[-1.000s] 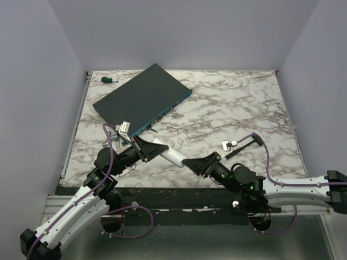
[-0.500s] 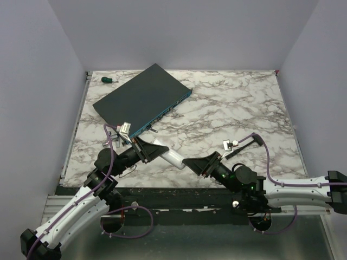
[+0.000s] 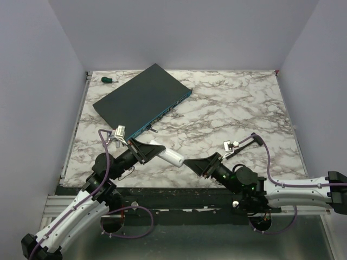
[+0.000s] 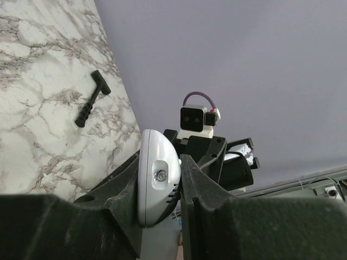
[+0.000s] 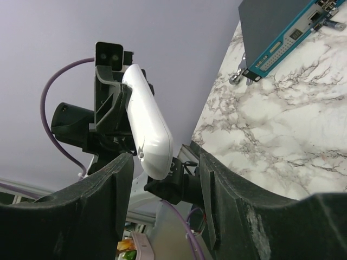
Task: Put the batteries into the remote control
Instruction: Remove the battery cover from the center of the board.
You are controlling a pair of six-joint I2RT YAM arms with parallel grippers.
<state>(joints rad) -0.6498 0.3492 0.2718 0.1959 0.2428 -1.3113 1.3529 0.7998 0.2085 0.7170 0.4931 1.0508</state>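
one gripper (left) holds remote control tilted

No text, brand, number or sign can be read in any of the views. The large flat dark box has small pale marks beside the ports on its teal front strip, in both the overhead and the right wrist views, but they are too small and blurred to make out. The slim white plastic remote control turns only a smooth shell to both wrist cameras, with no legible print on it.
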